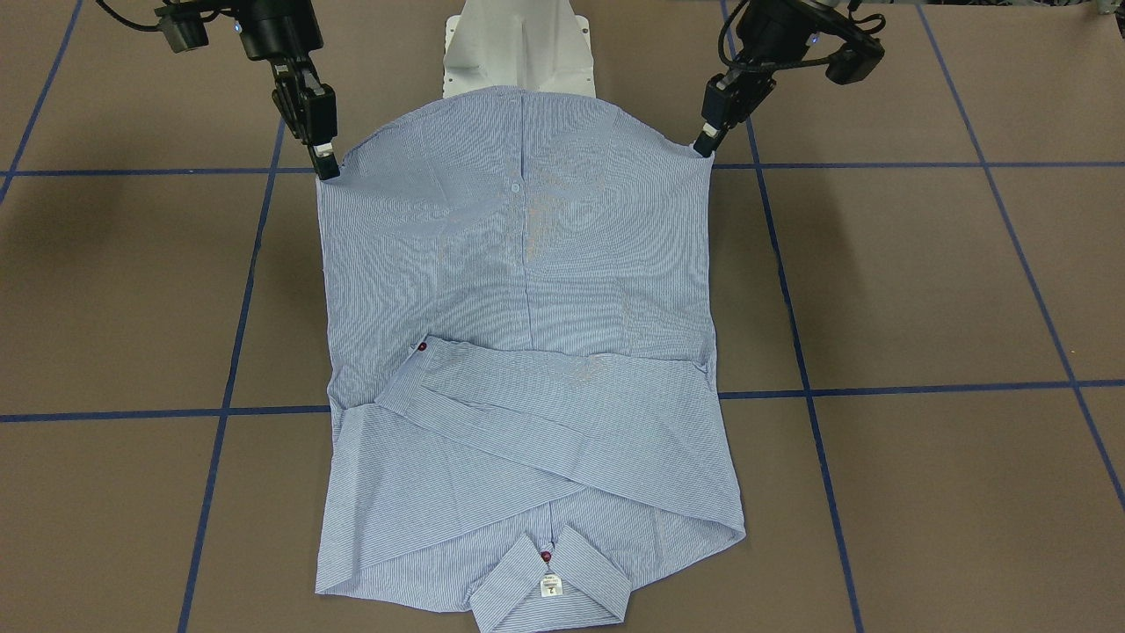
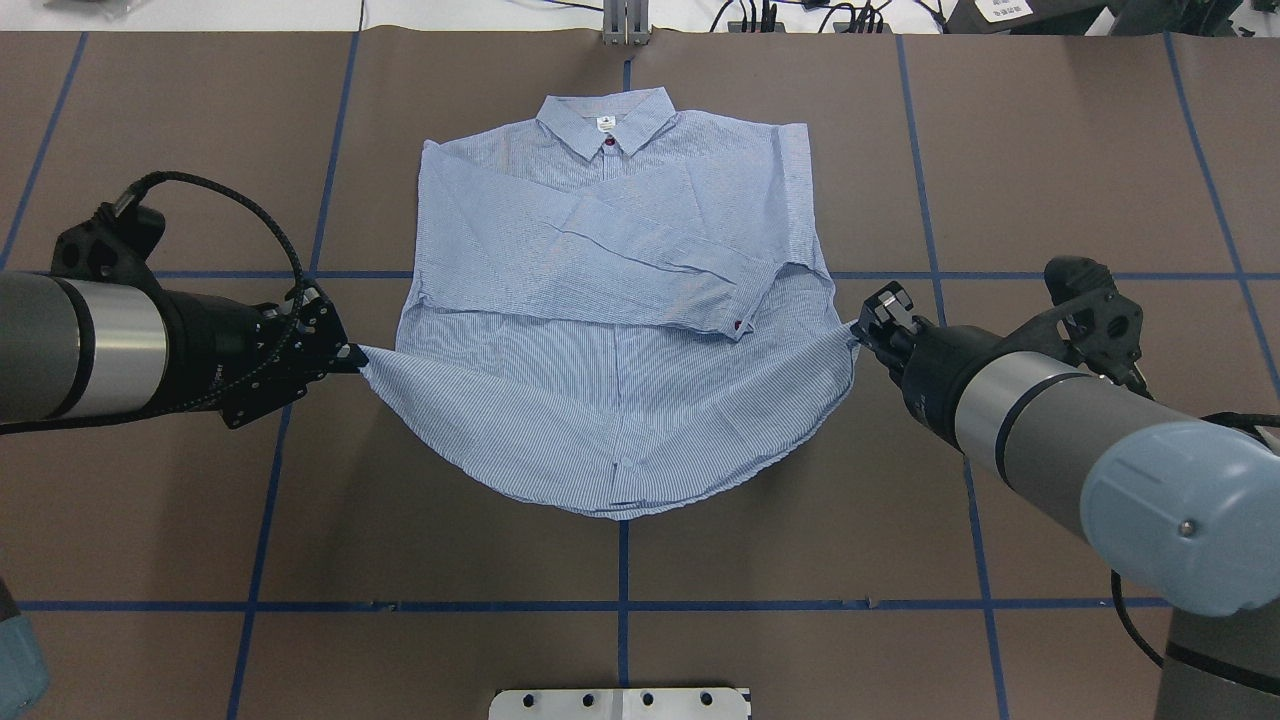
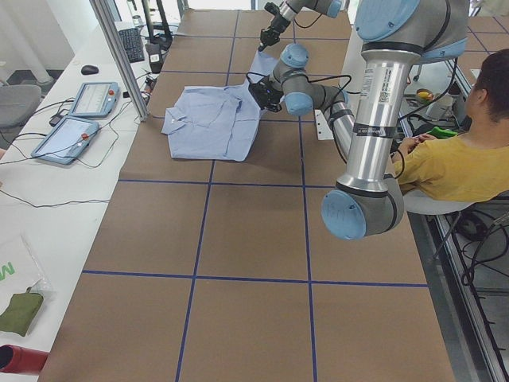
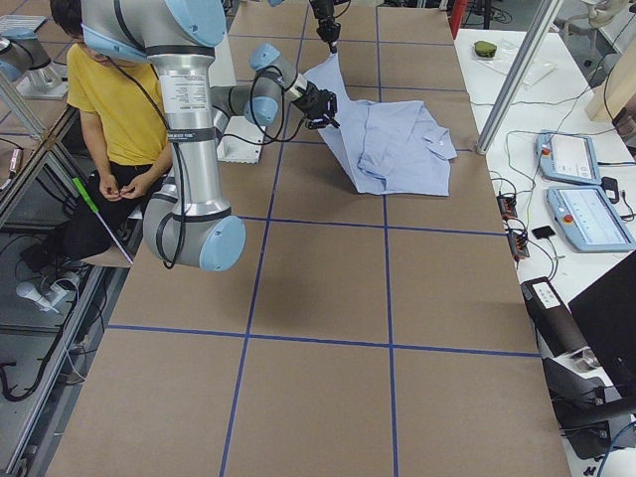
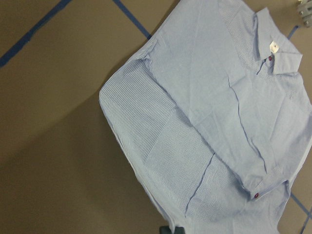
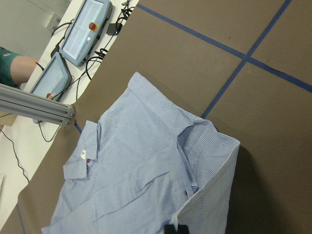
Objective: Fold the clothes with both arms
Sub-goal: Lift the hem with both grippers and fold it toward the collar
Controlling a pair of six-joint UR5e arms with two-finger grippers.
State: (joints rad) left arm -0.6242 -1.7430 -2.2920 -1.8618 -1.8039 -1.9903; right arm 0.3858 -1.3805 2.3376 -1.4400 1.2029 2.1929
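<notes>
Grips the shirt (image 2: 610, 400) by both hem corners, with the left gripper (image 2: 352, 357) pinched tight on the corner toward the table's (image 2: 450, 560) left edge and the right gripper (image 2: 858, 330) pinched tight on the one toward the right edge. Holds that hem (image 2: 610, 505) lifted off the surface and stretched between the two. Leaves the collar (image 2: 605, 122) and shoulders lying flat near the middle of the far edge, sleeves (image 2: 640, 270) folded across the chest — a dark red cuff button (image 2: 738, 326) on top.

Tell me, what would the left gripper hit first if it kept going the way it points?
The shirt: the left gripper pinches its hem corner and points mostly down, toward the cloth lying on the table.
</notes>
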